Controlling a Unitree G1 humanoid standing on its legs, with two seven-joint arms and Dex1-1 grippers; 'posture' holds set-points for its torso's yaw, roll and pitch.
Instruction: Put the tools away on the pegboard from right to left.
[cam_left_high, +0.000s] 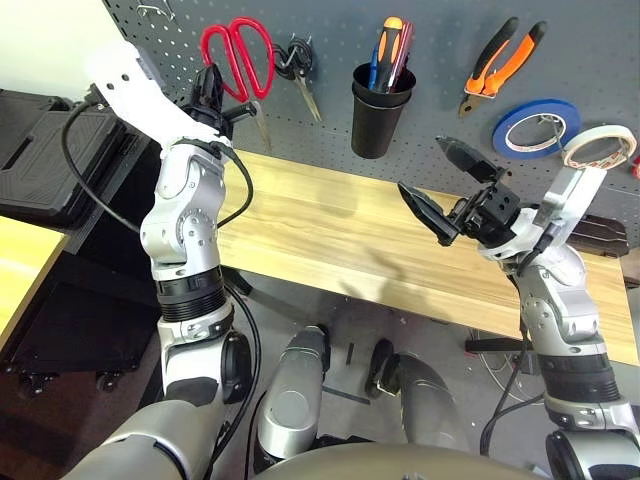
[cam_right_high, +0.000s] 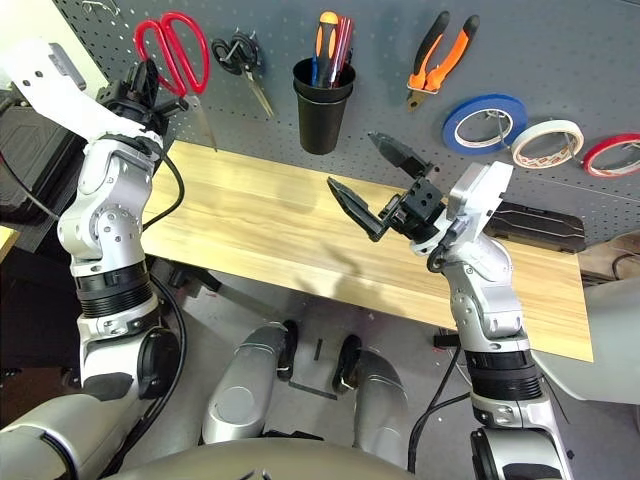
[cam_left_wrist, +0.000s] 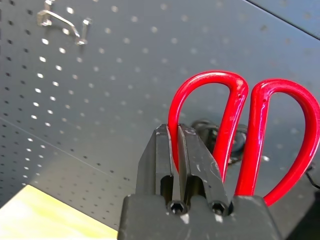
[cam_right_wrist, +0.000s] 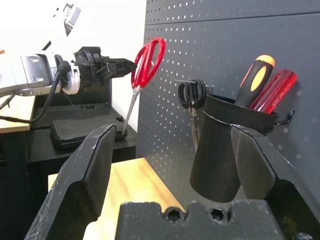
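Note:
The red-handled scissors (cam_left_high: 240, 50) are held blades-down in front of the upper left of the pegboard (cam_left_high: 430, 60). My left gripper (cam_left_high: 210, 95) is shut on one red handle loop (cam_left_wrist: 200, 100); whether the scissors rest on a hook is hidden. My right gripper (cam_left_high: 425, 170) hovers open and holds nothing above the wooden table (cam_left_high: 330, 220), below the black cup (cam_left_high: 378, 120). The orange-and-black screwdriver (cam_left_high: 390, 45) stands in that cup. The orange-and-black pliers (cam_left_high: 500, 65) hang to its right, and the cream-white tape roll (cam_left_high: 600, 147) hangs farther right.
Black-handled scissors (cam_left_high: 298, 65) hang between the red scissors and the cup. A blue tape roll (cam_left_high: 537, 127) and a red one (cam_right_high: 612, 153) flank the cream roll. A bare metal hook (cam_left_wrist: 62, 22) sits higher on the board. A black case (cam_left_high: 40, 150) lies left of the table.

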